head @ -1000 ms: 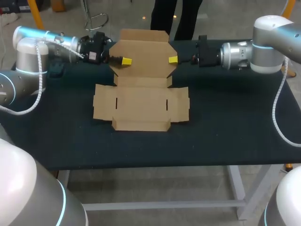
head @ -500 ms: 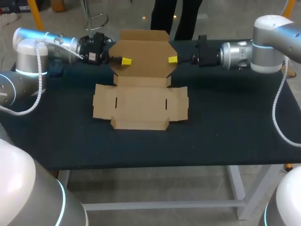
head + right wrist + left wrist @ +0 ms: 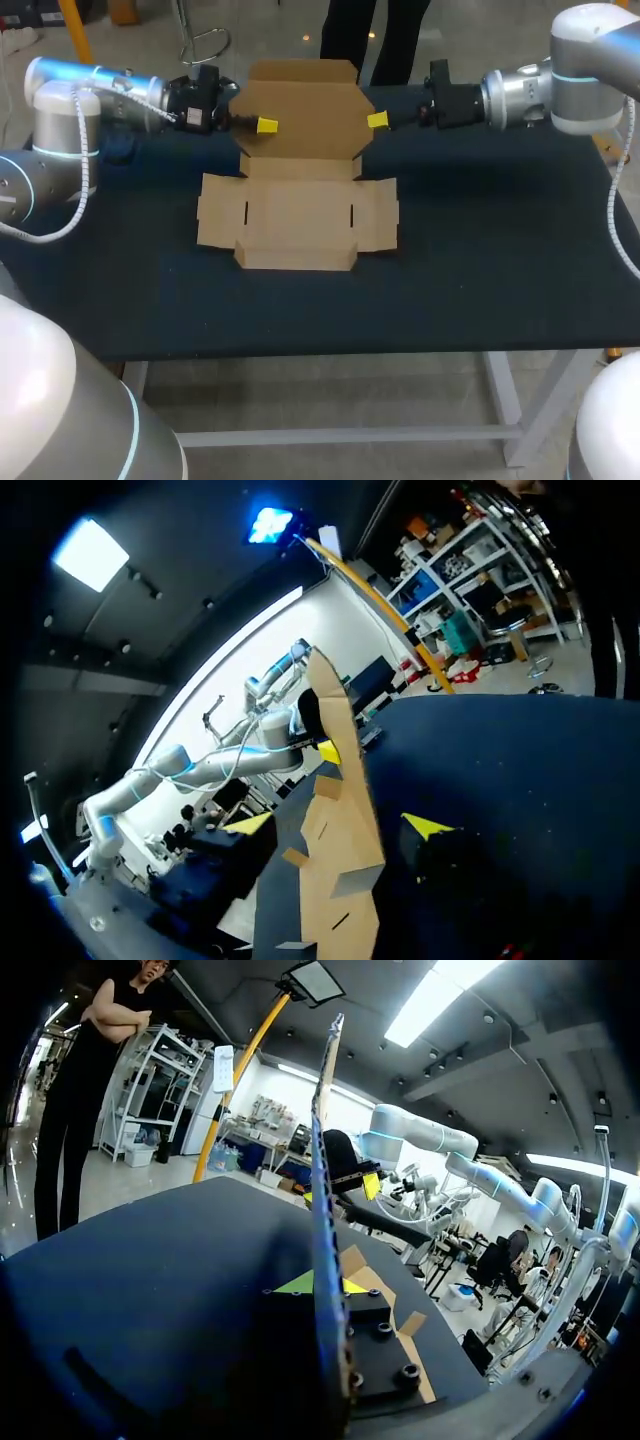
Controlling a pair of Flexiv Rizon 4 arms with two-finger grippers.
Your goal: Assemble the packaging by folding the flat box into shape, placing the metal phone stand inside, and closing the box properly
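Lying on the surface: the flat box (image 3: 297,215) sits toward the far middle of the surface (image 3: 480,250). Its front panels are spread level and its rear flap (image 3: 305,112) stands up from the fold.
Box material: plain brown card, matte, with two cut slots, short side wings and a narrow front tab with clipped corners.
Rear flap shape: wide, with slanted corners. A further panel rises behind its top edge and is plainly in view.
Surface: dark and dull, with a cloth-like covering.
Left tool (image 3: 266,125): black body with yellow tips, at the flap's left edge. In the left wrist view the card runs edge-on between the fingers (image 3: 352,1286), with a tip pressed close on either side, so the tool grips the flap.
Right tool (image 3: 378,120): the same build, just beside the flap's right edge. In the right wrist view its tips stand wide apart with the card ahead between them and a clear gap on one side. It holds nothing.
Hard to make out: the head view shows only one yellow tip per tool. The left tool's other finger is behind the flap.
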